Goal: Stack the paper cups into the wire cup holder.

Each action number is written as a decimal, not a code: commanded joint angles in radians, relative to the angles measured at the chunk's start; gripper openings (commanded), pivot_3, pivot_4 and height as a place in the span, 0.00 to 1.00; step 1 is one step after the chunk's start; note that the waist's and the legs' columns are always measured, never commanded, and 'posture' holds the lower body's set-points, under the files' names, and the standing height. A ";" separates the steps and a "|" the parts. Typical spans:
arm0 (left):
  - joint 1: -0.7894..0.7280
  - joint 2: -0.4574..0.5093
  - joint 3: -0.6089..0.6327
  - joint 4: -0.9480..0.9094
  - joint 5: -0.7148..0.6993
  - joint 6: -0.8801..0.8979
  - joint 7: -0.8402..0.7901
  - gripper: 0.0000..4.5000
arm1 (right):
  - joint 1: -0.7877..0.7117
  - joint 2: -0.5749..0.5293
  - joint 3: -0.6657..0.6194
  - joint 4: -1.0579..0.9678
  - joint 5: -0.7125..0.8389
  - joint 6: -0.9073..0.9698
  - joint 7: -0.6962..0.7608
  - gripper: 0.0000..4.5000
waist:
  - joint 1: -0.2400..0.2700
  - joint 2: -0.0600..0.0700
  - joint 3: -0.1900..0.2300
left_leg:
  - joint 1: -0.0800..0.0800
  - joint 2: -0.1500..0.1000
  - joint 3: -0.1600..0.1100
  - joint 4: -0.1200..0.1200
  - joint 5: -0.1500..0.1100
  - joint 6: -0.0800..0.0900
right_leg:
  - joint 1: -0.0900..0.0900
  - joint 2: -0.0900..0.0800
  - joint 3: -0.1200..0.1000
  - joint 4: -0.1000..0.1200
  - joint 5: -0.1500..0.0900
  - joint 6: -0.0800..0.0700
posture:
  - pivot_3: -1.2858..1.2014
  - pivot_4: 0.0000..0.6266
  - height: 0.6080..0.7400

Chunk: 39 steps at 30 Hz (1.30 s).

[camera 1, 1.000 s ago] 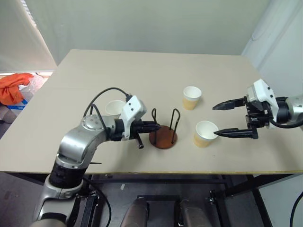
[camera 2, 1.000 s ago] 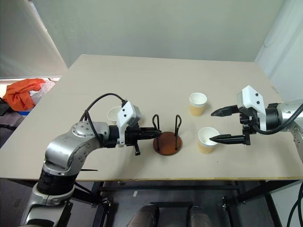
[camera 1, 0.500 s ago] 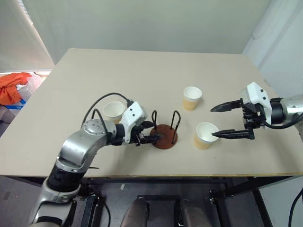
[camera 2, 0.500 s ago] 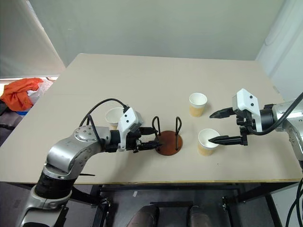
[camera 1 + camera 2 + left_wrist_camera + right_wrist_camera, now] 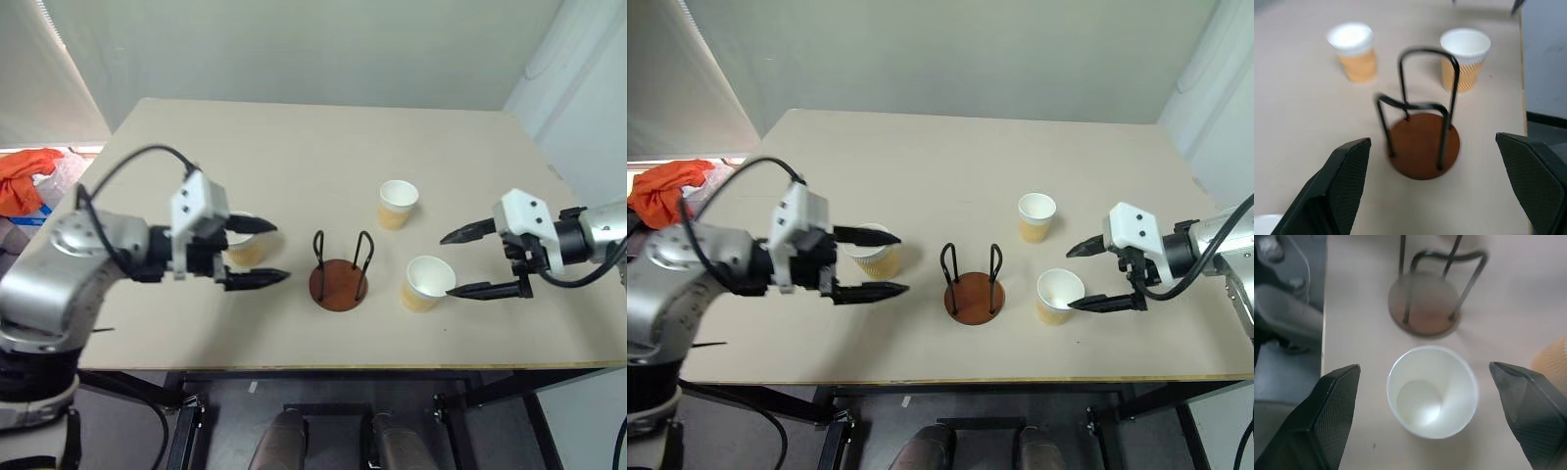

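The wire cup holder (image 5: 338,284), a reddish-brown disc with two dark wire loops, stands empty near the table's front middle. Three paper cups stand upright around it. One cup (image 5: 872,250) is to its left, and my left gripper (image 5: 902,262) is open and empty with its fingers framing this cup. A second cup (image 5: 397,203) stands behind and right of the holder. The third cup (image 5: 1432,391) is to the holder's right, and my right gripper (image 5: 452,264) is open with a finger on each side of it, not touching. The left wrist view looks onto the holder (image 5: 1422,147).
An orange cloth (image 5: 24,181) lies off the table's left side. The table's front edge (image 5: 343,364) runs just below the holder and both grippers. Bare tabletop (image 5: 323,147) stretches behind the cups.
My left gripper has opened and pulled away from the holder, up and to the left, ending over the left cup. My right gripper has sunk a little beside the right cup.
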 commanded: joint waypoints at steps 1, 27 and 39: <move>-0.061 0.034 0.011 -0.029 -0.018 -0.025 -0.014 1.00 | 0.022 -0.014 0.040 -0.065 -0.067 -0.029 -0.027 1.00 | -0.001 0.000 0.000 | 0.000 0.000 0.000 0.000 0.000 0.000 | 0.000 0.000 0.000 0.000 0.000 0.000 | 0.52 0.24 1.00; -0.093 0.050 -0.073 -0.037 0.031 -0.053 0.024 1.00 | -0.049 0.070 0.186 -0.089 -0.236 -0.108 -0.026 0.01 | -0.013 0.000 0.000 | 0.000 0.002 0.001 0.000 -0.004 0.000 | -0.002 -0.001 -0.001 0.000 0.000 -0.001 | 0.52 0.24 1.00; -0.120 0.051 -0.104 0.027 0.054 -0.106 -0.012 1.00 | -0.668 0.291 0.230 0.209 -0.163 -0.285 0.183 0.01 | -0.030 0.001 0.001 | 0.000 0.005 0.000 -0.003 -0.004 0.000 | -0.009 0.002 -0.001 0.002 -0.001 -0.009 | 0.52 0.24 1.00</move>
